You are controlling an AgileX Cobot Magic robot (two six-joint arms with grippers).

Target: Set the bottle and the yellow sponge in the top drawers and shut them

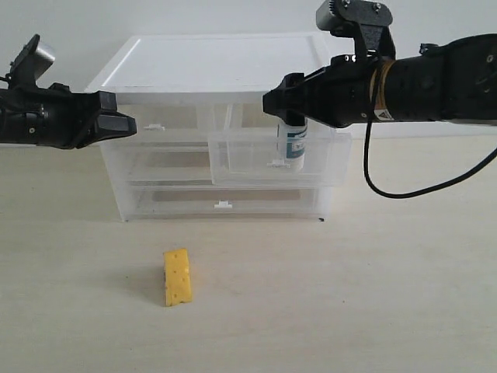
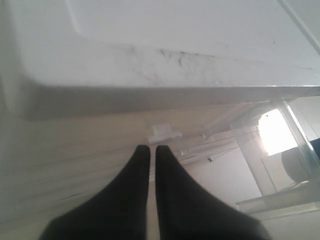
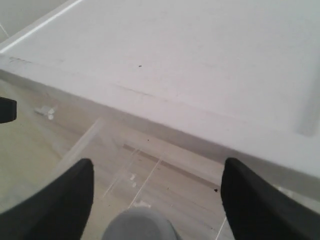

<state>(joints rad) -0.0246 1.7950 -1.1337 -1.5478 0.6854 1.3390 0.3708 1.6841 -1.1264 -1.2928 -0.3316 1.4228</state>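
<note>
Pale wood-grain table runs up to a plain white wall, with a white-topped cabinet of translucent drawers at the back. I see open tabletop on every side of the cabinet and across the whole front. The only things there are the sponge and a black cable looping down from the right arm. The right top drawer stands pulled out past the cabinet's front edge. The bottle stands upright inside it, near the drawer's right end. My right gripper hangs directly over the bottle with its fingers spread wide. In the right wrist view the cap sits between them with a gap on each side, so nothing is pinched. My left gripper has its fingers pressed together on nothing. It is level with the closed left top drawer, and its tips are just beside the drawer's white handle tab. I cannot tell whether they touch it. The sponge lies on the table in front of the cabinet, left of centre, well apart from both grippers. The bottle's label is blue-teal, with writing too small for me to read. A small sticker on the right arm is also unreadable.
</note>
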